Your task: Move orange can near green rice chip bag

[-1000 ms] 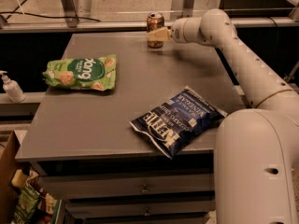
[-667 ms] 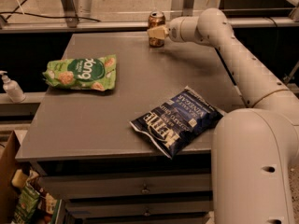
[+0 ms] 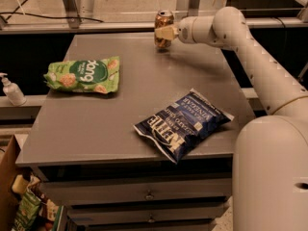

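Note:
The orange can (image 3: 163,19) is upright at the far edge of the grey table (image 3: 96,129), right of centre. My gripper (image 3: 165,32) reaches in from the right and is shut on the can's side, while it still stands on the tabletop. The green rice chip bag (image 3: 84,75) lies flat on the left side of the table, well to the left of the can and nearer to me.
A dark blue Kettle chip bag (image 3: 183,124) lies near the table's front right edge. A white pump bottle (image 3: 12,91) stands on a ledge off the table's left side. My arm's white base (image 3: 269,177) fills the lower right. Drawers sit under the tabletop.
The can, held in the gripper, still stands on the table at the far edge. Both bags have stayed where they were.

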Robot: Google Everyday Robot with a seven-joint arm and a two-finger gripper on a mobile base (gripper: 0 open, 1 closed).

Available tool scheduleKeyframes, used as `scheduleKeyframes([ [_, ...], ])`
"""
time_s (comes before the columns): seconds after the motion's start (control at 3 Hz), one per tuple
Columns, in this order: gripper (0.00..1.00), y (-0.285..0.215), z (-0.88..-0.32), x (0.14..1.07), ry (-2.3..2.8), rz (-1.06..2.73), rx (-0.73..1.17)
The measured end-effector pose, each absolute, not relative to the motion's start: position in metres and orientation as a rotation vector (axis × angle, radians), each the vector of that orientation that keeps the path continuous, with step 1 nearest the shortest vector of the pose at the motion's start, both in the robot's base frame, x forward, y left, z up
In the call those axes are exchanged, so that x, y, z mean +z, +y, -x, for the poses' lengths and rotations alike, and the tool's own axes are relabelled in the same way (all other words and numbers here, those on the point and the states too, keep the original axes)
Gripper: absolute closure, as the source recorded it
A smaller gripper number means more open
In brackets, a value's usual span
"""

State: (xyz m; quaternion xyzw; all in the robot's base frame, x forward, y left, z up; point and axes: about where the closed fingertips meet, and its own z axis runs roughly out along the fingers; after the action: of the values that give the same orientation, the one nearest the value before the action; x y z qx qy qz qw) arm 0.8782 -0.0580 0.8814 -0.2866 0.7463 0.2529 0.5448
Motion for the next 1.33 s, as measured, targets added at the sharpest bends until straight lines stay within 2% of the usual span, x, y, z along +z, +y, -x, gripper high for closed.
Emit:
scheduleKeyframes([
  [0.33, 1.0, -0.058, -0.836, 0.898, 1.737, 0.732, 0.689],
  [0.67, 1.0, -0.048, -0.782, 0.909, 1.702, 0.812, 0.776],
  [1.33, 1.0, 0.019, -0.694, 0.91, 1.604, 0.983, 0.947],
])
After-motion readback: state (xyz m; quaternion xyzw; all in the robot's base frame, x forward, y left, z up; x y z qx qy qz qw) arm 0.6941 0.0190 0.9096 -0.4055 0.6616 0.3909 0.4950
